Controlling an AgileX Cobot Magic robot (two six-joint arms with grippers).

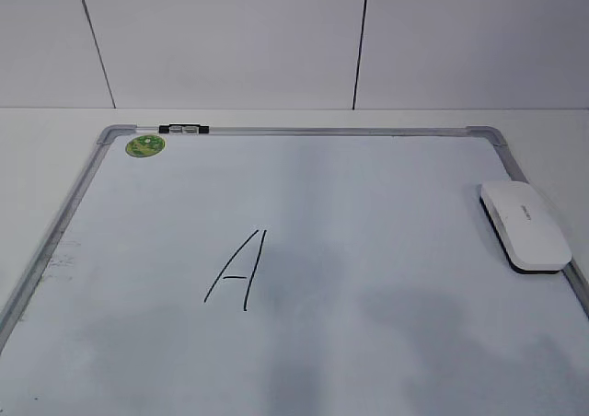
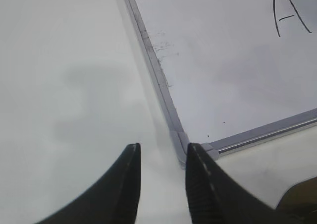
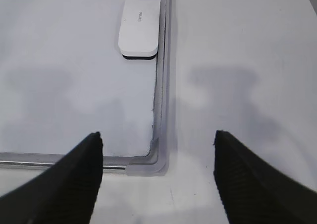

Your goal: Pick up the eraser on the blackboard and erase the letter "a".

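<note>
The white eraser (image 1: 525, 225) lies flat on the blackboard (image 1: 386, 204) against its right frame. It also shows in the right wrist view (image 3: 140, 27). A tall capital "A" (image 1: 237, 269) is written at the board's middle; its top shows in the left wrist view (image 2: 290, 11). No small lowercase "a" is in view. My left gripper (image 2: 163, 152) is open and empty above the board's near left corner (image 2: 181, 142). My right gripper (image 3: 158, 140) is open wide and empty above the near right corner (image 3: 148, 164), well short of the eraser. Neither gripper shows in the exterior view.
A round green sticker (image 1: 145, 145) sits at the board's far left corner, with a small black clip (image 1: 184, 129) on the far frame. White table surface (image 3: 237, 60) surrounds the board. A tiled white wall (image 1: 230, 39) stands behind.
</note>
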